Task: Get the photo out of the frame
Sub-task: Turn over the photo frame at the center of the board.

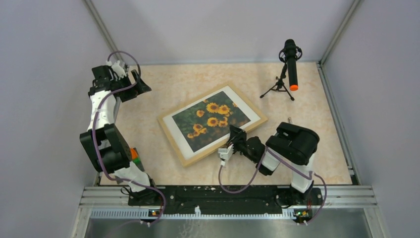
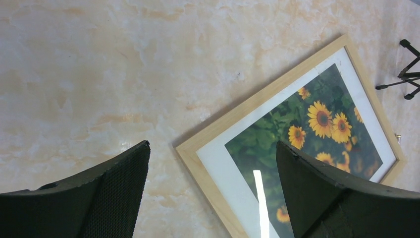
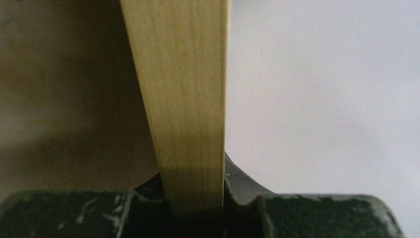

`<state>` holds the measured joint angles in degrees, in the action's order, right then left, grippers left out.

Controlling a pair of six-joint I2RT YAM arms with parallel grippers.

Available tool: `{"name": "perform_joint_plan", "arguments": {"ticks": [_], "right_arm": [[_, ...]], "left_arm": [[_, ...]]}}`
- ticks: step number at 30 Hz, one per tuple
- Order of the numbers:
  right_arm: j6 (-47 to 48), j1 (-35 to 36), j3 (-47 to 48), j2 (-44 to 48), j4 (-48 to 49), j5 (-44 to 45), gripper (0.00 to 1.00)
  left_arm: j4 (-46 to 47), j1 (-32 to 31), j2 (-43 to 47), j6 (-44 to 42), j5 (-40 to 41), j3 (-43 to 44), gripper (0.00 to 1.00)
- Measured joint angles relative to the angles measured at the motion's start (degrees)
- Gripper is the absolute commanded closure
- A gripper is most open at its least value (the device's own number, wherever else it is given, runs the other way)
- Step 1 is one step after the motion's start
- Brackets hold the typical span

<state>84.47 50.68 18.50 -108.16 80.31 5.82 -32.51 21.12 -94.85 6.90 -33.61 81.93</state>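
Left arm: raised, elbow folded, wrist angled downward.
Left gripper (image 1: 130, 85): jaws spread wide, holding nothing.
Right arm: low, stretched forward-left.
Right gripper (image 1: 235, 135): clamped on the frame (image 3: 178, 99) edge.

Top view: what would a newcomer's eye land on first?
The sunflower photo in its light-wood frame, lying askew in the middle. Next, the right gripper clamped on the frame's near edge, while the left gripper hangs open at the far left. A microphone stands far right.

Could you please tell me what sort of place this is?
Probably a robot test booth in a lab: plain grey walls enclose a table, with a microphone on a tripod.
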Motion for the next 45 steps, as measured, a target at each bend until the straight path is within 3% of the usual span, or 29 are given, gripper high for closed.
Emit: {"name": "perform_joint_plan", "arguments": {"ticks": [6,8,11,13,17,20,23,26,30,37,45], "right_arm": [[0.94,0.24,-1.14,-4.02,4.70,0.15,0.97],[1.09,0.24,-1.22,-5.62,5.88,0.15,0.85],[0.96,0.28,-1.20,-7.39,7.19,0.13,0.53],[-0.28,0.31,-1.27,-8.20,6.56,-0.33,0.36],[0.33,0.52,-2.03,-6.60,8.28,-1.01,0.14],[-0.79,0.61,-3.28,-1.11,3.02,-2.45,0.01],[-2.78,0.61,-3.69,8.15,-10.62,-4.61,0.01],[-4.68,0.55,0.24,19.61,-34.23,-9.22,0.01],[-6.80,0.55,7.06,27.12,-57.70,-16.63,0.01],[-10.97,0.55,15.80,29.51,-83.10,-24.44,0.01],[-12.66,0.42,19.08,35.45,-98.01,-27.61,0.01]], "left_arm": [[0.50,0.00,0.85,0.04,-0.48,-0.90,0.01],[0.68,0.00,1.07,0.04,-0.66,-1.29,0.01],[0.87,0.00,1.25,0.04,-0.98,-1.95,0.01],[0.94,0.00,1.25,0.04,-1.14,-2.01,0.01],[1.11,0.00,1.25,0.02,-1.44,-2.01,0.01],[1.22,0.00,1.25,0.02,-1.68,-2.01,0.01],[1.22,0.00,1.25,0.00,-2.34,-2.01,0.01],[1.20,0.00,1.25,-0.15,-3.02,-2.03,0.01],[1.03,-0.07,1.22,-0.96,-4.09,-2.43,0.01],[-3.61,-5.86,1.05,-10.10,-3.43,-2.45,0.01],[-7.76,-18.95,2.91,-23.28,-3.02,-6.12,0.01]]}}
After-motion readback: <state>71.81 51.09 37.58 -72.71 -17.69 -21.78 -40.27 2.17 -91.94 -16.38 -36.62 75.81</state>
